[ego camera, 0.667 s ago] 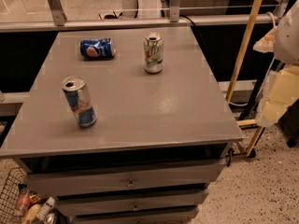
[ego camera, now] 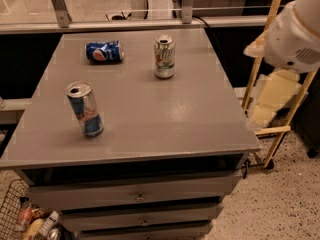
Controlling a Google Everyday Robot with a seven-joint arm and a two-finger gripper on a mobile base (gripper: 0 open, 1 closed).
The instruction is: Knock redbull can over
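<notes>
The redbull can (ego camera: 85, 109) stands upright near the front left of the grey table (ego camera: 165, 119); it is slim, blue and silver with a red logo and an open silver top. My gripper (ego camera: 269, 101) shows as cream-coloured parts under the white arm housing (ego camera: 295, 34). It hangs beyond the table's right edge, far from the can and touching nothing on the table.
A blue Pepsi can (ego camera: 104, 51) lies on its side at the back left. A white-and-green can (ego camera: 164, 57) stands upright at the back middle. A yellow wooden frame (ego camera: 272, 59) stands right of the table. Drawers (ego camera: 140, 196) are below, and a wire basket (ego camera: 20, 216) sits at the lower left.
The arm and the cream gripper parts have shifted slightly left, toward the table's right edge. The three cans have not moved.
</notes>
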